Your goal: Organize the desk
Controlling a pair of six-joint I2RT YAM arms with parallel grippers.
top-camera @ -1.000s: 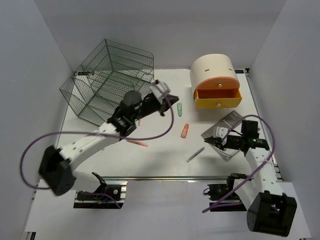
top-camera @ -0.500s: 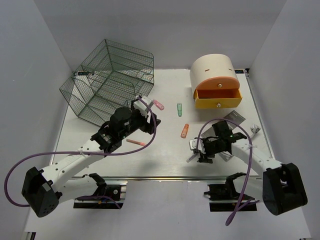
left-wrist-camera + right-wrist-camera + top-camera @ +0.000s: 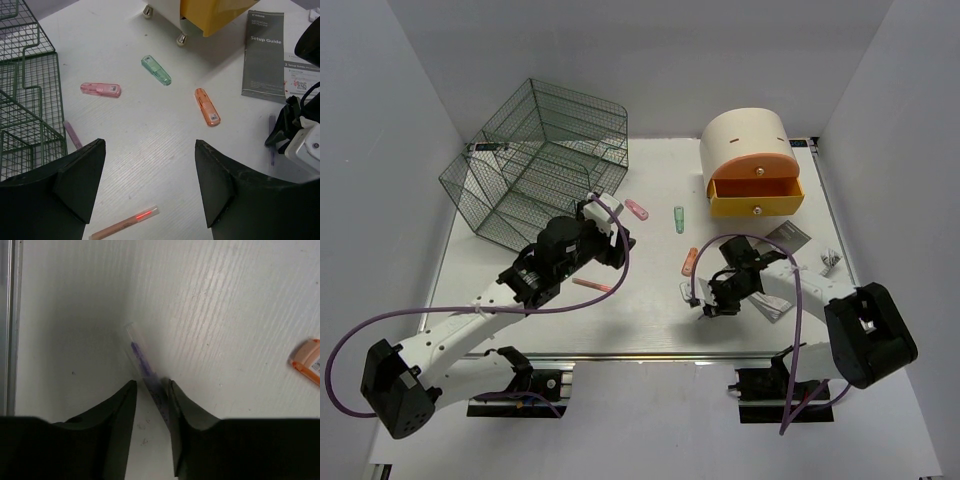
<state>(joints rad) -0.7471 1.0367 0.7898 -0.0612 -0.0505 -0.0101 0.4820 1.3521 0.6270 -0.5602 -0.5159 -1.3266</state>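
The desk (image 3: 650, 325) is the white tabletop that carries everything, its metal rail (image 3: 650, 355) along the near edge, well in front of the cream-and-orange drawer box (image 3: 748, 150) at the far right.

Nearest, in front of the drawer box and a little to its left, the right gripper (image 3: 150, 384) points down at the desk. Its fingers (image 3: 120, 407) stand narrowly apart, straddling a clear purple pen (image 3: 141, 359) that lies flat. A gap shows on one side, so they are not pressed on it.

Further left of the drawer box, at about the same depth, a red pen (image 3: 125, 225) lies on the desk. An orange stick (image 3: 207, 106), translucent and shaped like a USB drive, lies between the right gripper and the drawer box.

The left gripper (image 3: 149, 145) hangs above the desk, well to the left of the drawer box and in front of it. Its fingers are spread wide with nothing between them.

A grey Canon Setup Guide booklet (image 3: 265, 50) lies just in front of the drawer box. A green stick (image 3: 156, 70) lies near the drawer box's left front corner, and a pink stick (image 3: 100, 89) lies further left.

The drawer box has one orange drawer (image 3: 755, 197) standing out toward the near edge. The dark wire-mesh cage (image 3: 535, 160) sits well to its left.
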